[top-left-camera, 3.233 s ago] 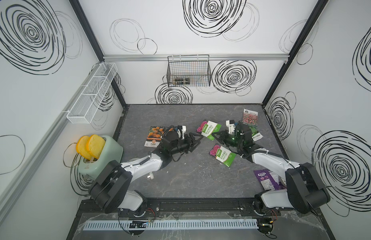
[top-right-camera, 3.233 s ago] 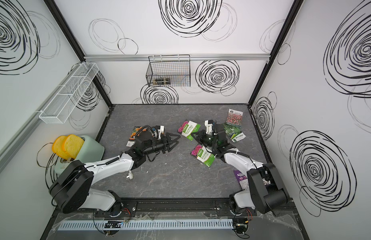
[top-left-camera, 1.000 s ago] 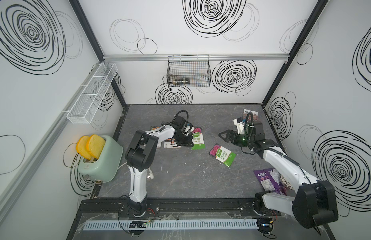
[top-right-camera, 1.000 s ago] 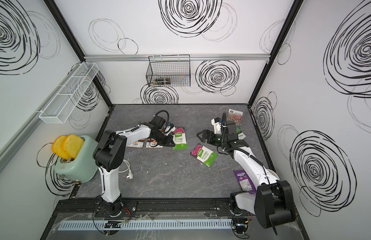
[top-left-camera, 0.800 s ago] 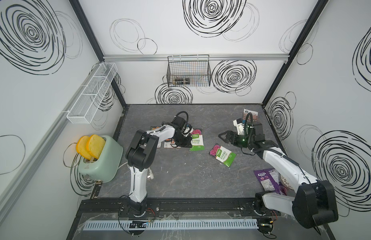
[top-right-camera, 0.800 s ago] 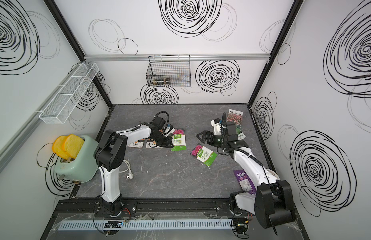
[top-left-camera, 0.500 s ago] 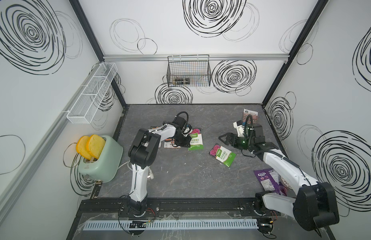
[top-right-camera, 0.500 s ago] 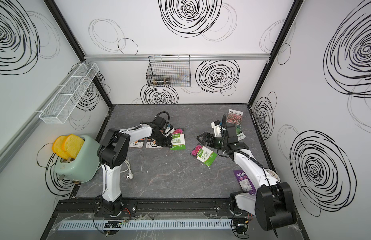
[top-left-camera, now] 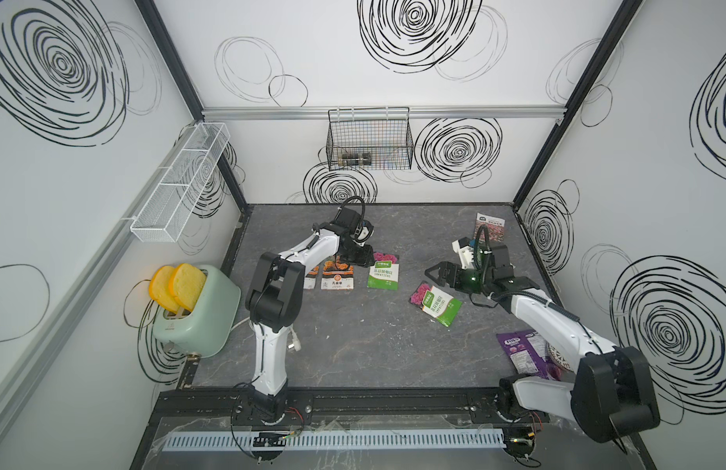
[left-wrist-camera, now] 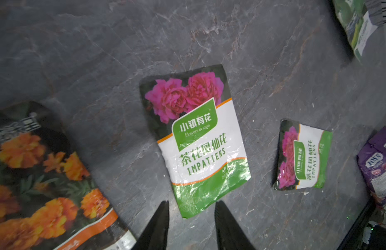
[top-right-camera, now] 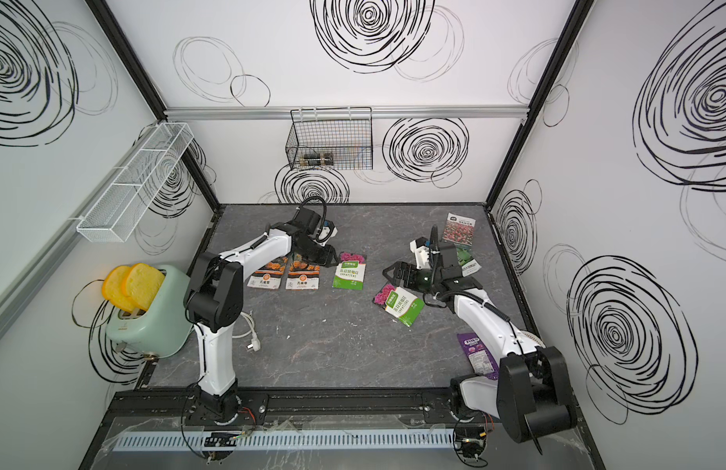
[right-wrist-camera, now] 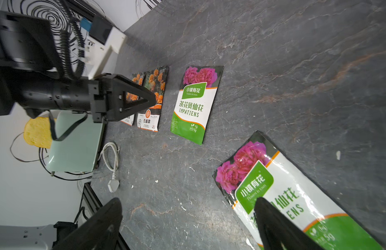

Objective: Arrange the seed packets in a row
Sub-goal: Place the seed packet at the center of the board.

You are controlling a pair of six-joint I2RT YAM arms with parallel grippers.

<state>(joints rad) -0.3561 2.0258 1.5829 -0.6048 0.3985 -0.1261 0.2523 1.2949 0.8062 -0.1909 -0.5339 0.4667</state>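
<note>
Two orange-flower seed packets (top-left-camera: 337,276) lie side by side, with a green-white pink-flower packet (top-left-camera: 383,272) to their right in both top views. My left gripper (left-wrist-camera: 191,202) hovers open just above that packet's near end, its fingertips either side of a corner without gripping it. A second green-white packet (top-left-camera: 436,303) lies tilted further right. My right gripper (top-left-camera: 432,273) hangs wide open above its far-left corner, holding nothing. The red-pink flower-field packet (top-left-camera: 490,226) sits at the back right. The green-fruit packet (top-right-camera: 465,258) is partly hidden behind the right arm.
A mint toaster (top-left-camera: 194,309) with bread stands at the left edge, its white plug and cord (top-left-camera: 292,344) trailing onto the table. A purple snack pouch (top-left-camera: 524,354) lies front right under the right arm. A wire basket (top-left-camera: 369,142) hangs on the back wall.
My left gripper has opened and let go of the green-white packet, which now lies flat beside the orange packets. My right gripper has drifted slightly forward and left, still open.
</note>
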